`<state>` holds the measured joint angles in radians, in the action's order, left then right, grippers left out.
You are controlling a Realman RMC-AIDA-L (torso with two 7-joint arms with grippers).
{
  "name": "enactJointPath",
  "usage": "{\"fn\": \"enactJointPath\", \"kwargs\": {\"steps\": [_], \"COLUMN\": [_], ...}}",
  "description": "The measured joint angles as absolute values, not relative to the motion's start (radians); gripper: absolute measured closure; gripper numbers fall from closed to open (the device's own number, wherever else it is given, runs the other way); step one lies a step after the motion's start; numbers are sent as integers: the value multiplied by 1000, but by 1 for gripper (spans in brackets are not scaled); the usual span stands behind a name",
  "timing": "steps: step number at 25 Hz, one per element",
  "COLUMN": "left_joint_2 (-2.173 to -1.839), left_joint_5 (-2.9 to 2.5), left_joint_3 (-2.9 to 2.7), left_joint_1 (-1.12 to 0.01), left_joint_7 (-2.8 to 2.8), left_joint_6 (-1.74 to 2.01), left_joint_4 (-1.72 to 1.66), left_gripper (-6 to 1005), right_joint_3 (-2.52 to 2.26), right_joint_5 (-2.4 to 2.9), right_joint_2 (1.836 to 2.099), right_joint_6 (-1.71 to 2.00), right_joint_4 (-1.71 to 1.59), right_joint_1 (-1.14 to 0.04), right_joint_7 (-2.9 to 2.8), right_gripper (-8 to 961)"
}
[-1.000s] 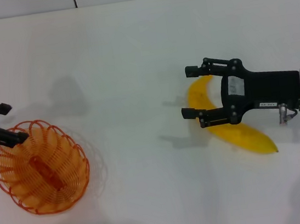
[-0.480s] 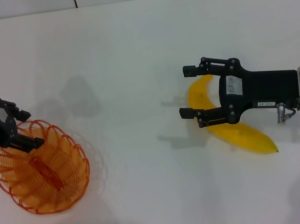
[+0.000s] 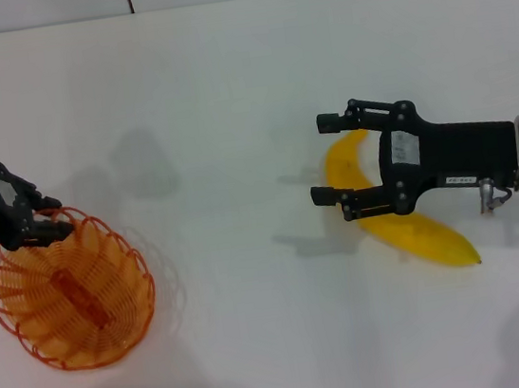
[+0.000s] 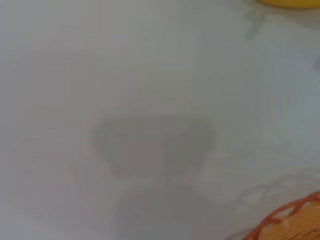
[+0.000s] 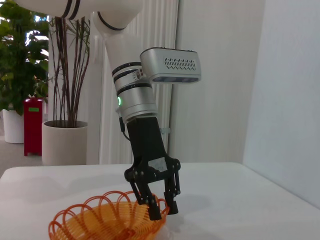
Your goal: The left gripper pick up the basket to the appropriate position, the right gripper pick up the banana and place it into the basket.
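Basket (image 3: 69, 288): orange wire, oval, lower left of the head view on the white table (image 3: 226, 84), standing level. Left gripper (image 3: 41, 223): at the basket's upper rim, fingers straddling the wire loops, slightly parted, grip not confirmed. Banana (image 3: 399, 219): yellow, lying flat at right centre. Right gripper (image 3: 325, 159): above the banana's upper half, fingers spread wide either side. Potted plant (image 5: 65, 90) and red bin (image 5: 33, 126): background, right wrist view.
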<state>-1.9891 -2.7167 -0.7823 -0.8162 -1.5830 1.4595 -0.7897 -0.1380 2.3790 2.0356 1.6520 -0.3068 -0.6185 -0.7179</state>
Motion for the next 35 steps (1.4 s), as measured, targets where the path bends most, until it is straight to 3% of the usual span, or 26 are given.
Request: {"fn": "enactJointPath", "kwargs": {"steps": [9, 28, 35], "left_joint_2": [-1984, -1986, -1968], "left_joint_5": [-2717, -2715, -2672], "left_joint_3": [-784, -784, -770], "left_joint_1": [-818, -818, -820], "left_joint_7": [-1595, -1595, -1594], "left_joint_6": [1467, 1474, 1551], "left_joint_4": [-789, -796, -808], "left_gripper": [900, 953, 952], "right_joint_3": [-136, -131, -130], "right_joint_5": [2378, 2378, 2378], "right_joint_2": [2036, 2034, 2034], "right_joint_6": [1652, 1652, 1652], "right_joint_4": [-307, -307, -307], "right_joint_1": [-617, -614, -613], "right_joint_7": [-718, -718, -718], "right_gripper": [73, 73, 73]}}
